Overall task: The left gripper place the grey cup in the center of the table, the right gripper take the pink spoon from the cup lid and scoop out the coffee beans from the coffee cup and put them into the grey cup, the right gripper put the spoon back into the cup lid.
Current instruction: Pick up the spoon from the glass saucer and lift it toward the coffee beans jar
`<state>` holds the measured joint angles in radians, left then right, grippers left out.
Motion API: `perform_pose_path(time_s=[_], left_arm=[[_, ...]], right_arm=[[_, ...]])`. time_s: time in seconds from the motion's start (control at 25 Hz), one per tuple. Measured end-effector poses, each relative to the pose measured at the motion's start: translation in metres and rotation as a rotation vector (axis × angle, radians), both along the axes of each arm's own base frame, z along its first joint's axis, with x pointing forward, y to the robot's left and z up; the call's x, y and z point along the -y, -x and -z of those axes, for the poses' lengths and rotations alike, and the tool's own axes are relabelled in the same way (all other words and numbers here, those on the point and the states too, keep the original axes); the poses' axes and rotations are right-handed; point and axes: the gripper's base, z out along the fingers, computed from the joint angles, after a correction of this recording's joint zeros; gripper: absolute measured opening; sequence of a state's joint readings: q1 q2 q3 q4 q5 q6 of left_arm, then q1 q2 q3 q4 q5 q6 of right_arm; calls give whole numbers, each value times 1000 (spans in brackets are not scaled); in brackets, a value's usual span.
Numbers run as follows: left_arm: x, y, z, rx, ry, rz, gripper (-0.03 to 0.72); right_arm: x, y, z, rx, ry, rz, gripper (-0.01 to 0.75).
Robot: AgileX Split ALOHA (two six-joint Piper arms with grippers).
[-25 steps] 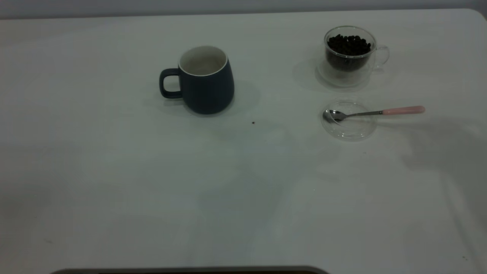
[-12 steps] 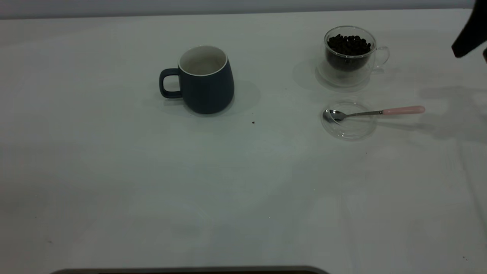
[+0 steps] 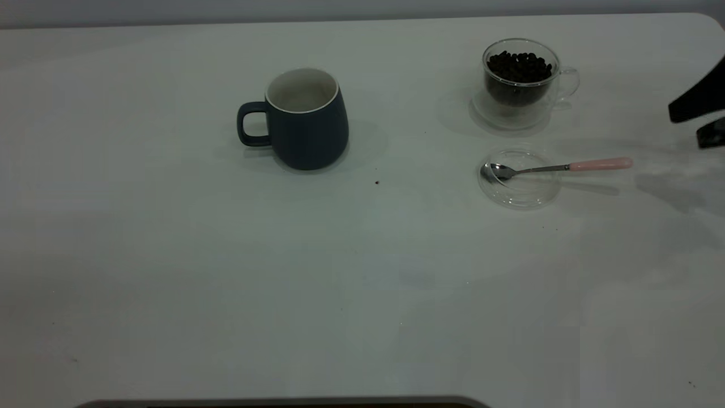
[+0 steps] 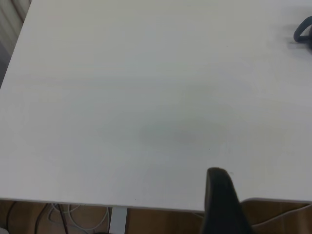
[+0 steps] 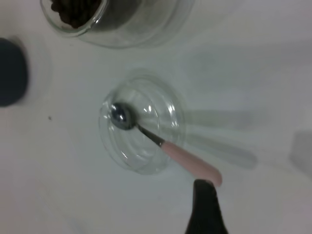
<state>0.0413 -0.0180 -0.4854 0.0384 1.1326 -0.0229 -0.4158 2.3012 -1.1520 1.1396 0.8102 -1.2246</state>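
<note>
Lower now, my right hand (image 3: 698, 122) nears the pink spoon (image 3: 558, 168) — fingers parted, empty; a nudge could roll it off the cup lid (image 3: 519, 180).

The coffee cup (image 3: 521, 82) holds the coffee beans (image 3: 519, 66); the cup lid (image 3: 519, 180) lies just before it, bearing the pink spoon (image 3: 558, 168); the grey cup (image 3: 306, 118) stands well left of it.
</note>
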Motion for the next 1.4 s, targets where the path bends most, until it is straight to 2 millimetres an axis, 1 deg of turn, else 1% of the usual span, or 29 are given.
perform_pose_path(time_s=[0.12, 0.36, 0.48, 0.8, 1.0, 1.4], left_arm=[[0, 0, 0, 0, 0, 0, 501], [0, 0, 0, 0, 0, 0, 501], [0, 0, 0, 0, 0, 0, 501], [0, 0, 0, 0, 0, 0, 501], [0, 0, 0, 0, -1, 1, 501], [0, 0, 0, 0, -3, 1, 501]], right_arm=[[2, 3, 19, 19, -91, 23, 589], [-8, 12, 59, -8, -221, 35, 589], [-11, 15, 73, -18, -260, 56, 589], [-19, 13, 79, -3, -314, 61, 589], [-37, 5, 75, 19, -324, -9, 589], [-65, 1, 76, 16, -320, -91, 589]])
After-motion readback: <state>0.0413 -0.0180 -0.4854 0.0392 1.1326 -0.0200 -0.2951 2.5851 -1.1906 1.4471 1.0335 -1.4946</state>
